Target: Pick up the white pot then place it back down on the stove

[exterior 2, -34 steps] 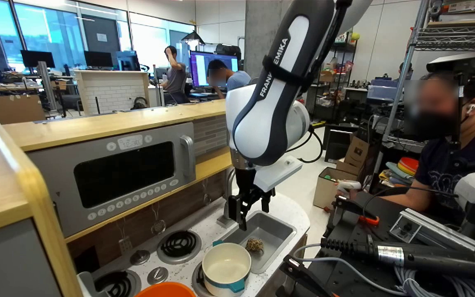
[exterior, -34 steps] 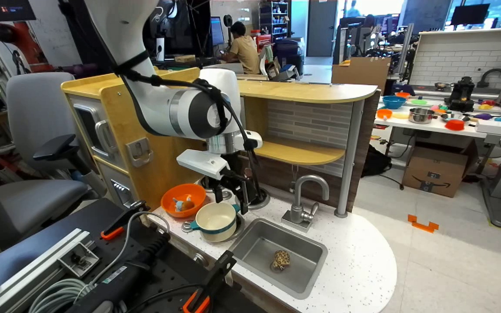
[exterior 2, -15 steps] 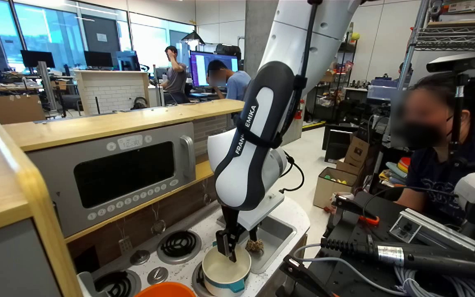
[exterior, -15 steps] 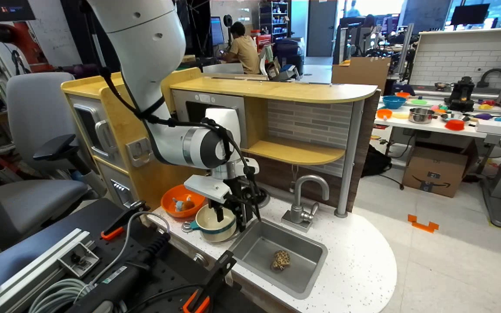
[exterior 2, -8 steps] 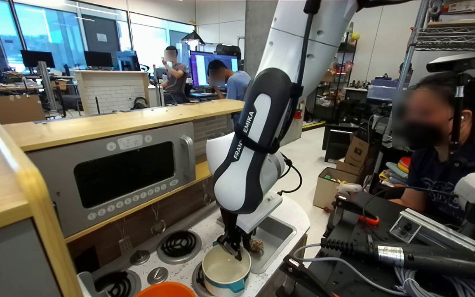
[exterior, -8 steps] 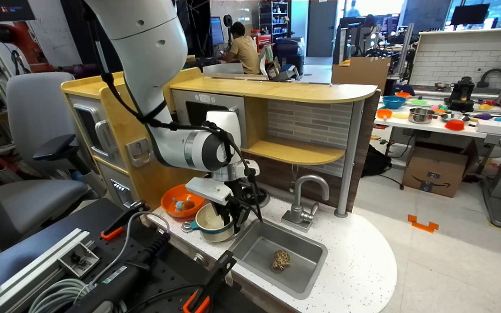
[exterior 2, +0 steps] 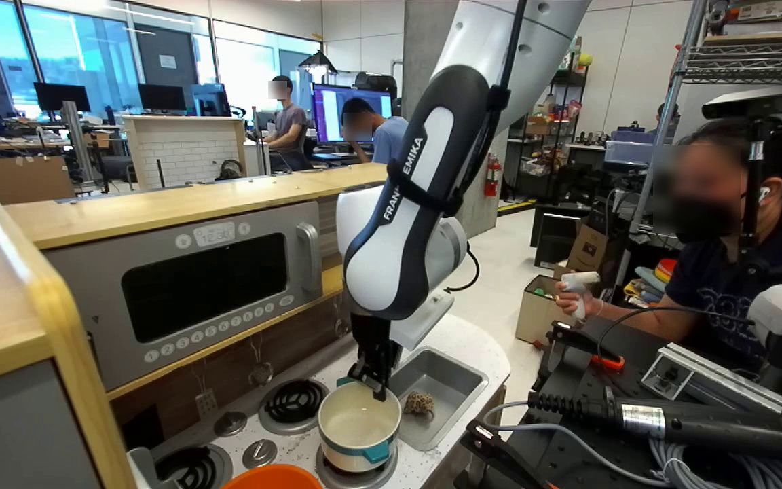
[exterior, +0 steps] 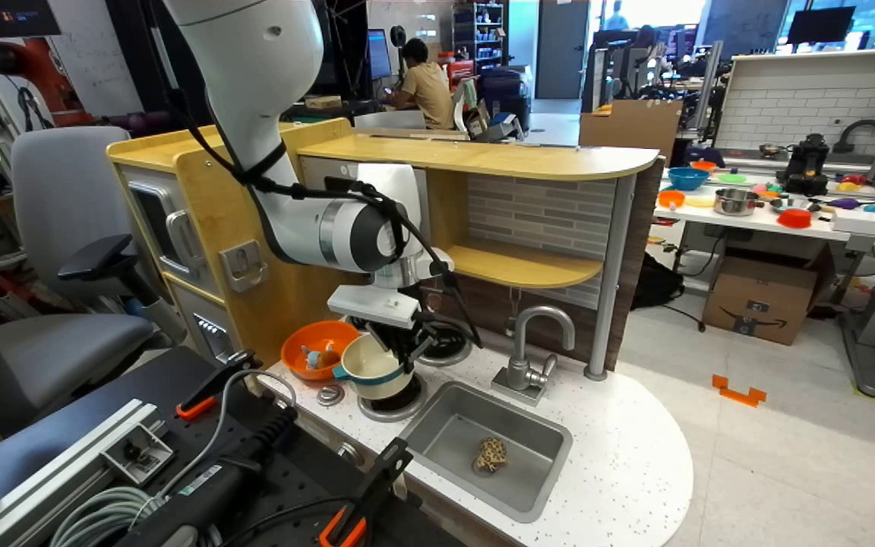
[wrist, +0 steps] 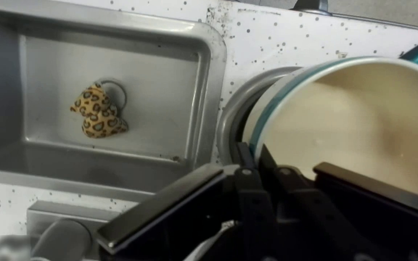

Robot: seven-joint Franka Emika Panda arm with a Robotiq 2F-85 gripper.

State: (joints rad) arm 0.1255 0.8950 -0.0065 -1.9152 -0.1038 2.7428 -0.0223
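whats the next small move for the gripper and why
Probably lower the white pot gently onto the burner. The gripper is closed on its rim, and in an exterior view the burner's dark coil shows beneath its base, so it seems raised just above where it should sit.

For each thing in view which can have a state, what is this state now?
White round pot with teal band, empty, seemingly held above the black coil burner.
Black robot gripper, fingers shut on the pot's rim.
Orange round bowl, not empty.
Grey rectangular metal sink, no water visible.
Tan leopard-print toy, lying in the sink.
Silver curved faucet, not running.
Grey toy microwave, door shut.
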